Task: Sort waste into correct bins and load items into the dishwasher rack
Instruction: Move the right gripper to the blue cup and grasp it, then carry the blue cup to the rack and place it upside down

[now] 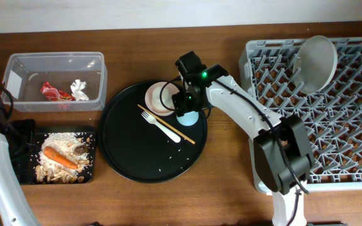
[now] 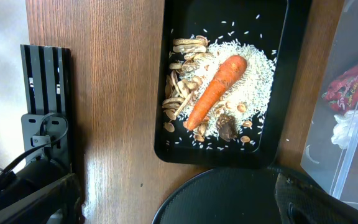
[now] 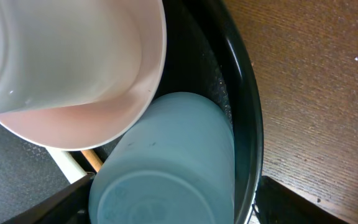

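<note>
light blue cup point(image 3: 166, 162) | between right fingers point(image 3: 316, 205) | beside bowl point(image 3: 73, 62)

Mid-frame, the right claw point(image 1: 187, 108) hovers over the light blue cup point(image 1: 188, 119) on the round black tray point(image 1: 131, 157), just beside the cream-pink bowl point(image 1: 158, 97). The white fork point(image 1: 168, 131) and chopstick point(image 1: 188, 139) lie alongside.

No legible text, number, brand or sign in any view. Print on the red wrapper point(image 2: 353, 84) inside the clear tub point(image 2: 325, 158): too blurred to read. Faint moulded marks on the base of the light blue cup point(image 3: 173, 149): not legible
</note>
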`<action>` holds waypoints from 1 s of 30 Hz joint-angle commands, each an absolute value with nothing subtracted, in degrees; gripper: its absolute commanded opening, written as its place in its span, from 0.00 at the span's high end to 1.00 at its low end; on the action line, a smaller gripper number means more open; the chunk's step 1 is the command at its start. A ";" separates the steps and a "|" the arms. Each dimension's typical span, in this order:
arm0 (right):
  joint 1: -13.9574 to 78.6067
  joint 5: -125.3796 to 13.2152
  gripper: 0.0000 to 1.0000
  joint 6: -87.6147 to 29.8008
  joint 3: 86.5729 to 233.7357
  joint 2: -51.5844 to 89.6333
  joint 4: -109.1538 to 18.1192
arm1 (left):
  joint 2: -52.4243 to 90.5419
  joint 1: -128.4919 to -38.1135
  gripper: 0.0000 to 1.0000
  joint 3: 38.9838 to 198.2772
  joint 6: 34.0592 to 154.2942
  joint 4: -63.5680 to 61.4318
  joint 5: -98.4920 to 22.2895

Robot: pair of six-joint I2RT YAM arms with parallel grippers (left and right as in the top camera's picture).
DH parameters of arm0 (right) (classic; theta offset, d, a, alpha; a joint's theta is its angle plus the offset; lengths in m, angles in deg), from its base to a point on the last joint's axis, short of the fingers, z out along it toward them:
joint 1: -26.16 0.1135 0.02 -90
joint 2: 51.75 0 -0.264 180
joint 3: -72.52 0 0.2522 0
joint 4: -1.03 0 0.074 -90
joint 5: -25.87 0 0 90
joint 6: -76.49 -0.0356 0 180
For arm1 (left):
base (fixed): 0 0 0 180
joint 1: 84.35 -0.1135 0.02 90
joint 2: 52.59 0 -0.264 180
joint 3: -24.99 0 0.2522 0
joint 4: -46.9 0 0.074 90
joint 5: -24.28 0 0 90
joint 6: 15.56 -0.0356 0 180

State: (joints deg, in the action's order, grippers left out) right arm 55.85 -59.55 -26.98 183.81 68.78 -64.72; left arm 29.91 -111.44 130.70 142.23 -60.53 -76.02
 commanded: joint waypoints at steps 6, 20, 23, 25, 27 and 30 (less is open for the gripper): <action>56.20 -60.31 0.33 -25.98 183.55 69.83 -64.39 | 29.52 -111.68 0.01 130.50 142.99 -60.60 -76.20; 53.78 -62.04 0.52 -25.83 188.56 65.53 -72.35 | 29.52 -111.68 0.01 130.50 142.99 -60.60 -76.20; 50.72 -62.06 0.51 -25.80 193.72 62.95 -77.20 | 29.52 -111.68 0.01 130.50 142.97 -60.60 -76.20; 47.92 -62.06 0.51 -25.76 197.69 61.68 -80.52 | 29.52 -111.68 0.01 130.50 142.99 -60.60 -76.20; 44.53 -62.06 0.51 -24.49 202.02 60.76 -83.93 | 29.52 -111.68 0.01 130.50 142.99 -60.60 -76.20; 36.88 -62.06 0.50 -23.92 210.41 59.62 -89.57 | 29.52 -111.68 0.01 130.50 142.99 -60.60 -76.20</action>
